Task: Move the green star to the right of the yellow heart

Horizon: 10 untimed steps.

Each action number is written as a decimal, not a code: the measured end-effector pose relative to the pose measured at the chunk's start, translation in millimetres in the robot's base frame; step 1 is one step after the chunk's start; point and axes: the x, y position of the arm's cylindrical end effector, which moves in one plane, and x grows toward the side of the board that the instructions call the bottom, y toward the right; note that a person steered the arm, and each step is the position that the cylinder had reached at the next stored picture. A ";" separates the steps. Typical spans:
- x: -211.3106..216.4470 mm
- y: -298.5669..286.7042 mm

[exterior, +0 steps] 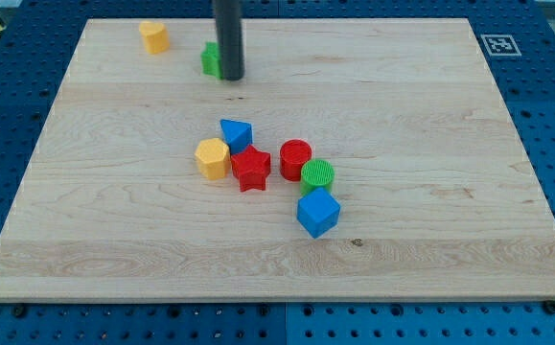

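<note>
Green star block sits 3 o'clock of yellow heart block, small gap between. My tip touches star's 3 o'clock side, placed for push toward heart. End effector: plain rod, nothing grasped.

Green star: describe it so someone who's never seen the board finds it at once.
Start at the wooden board and go to its top-left part, where a yellow heart sits alone. Just to the view's right of it stands my tip; the green star shows on the rod's left side, partly hidden. The only other green block, a ridged cylinder, sits in the central cluster.
</note>
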 end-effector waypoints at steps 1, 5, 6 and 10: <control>-6.8 -23.1; -11.5 7.2; -14.5 41.0; -72.1 4.3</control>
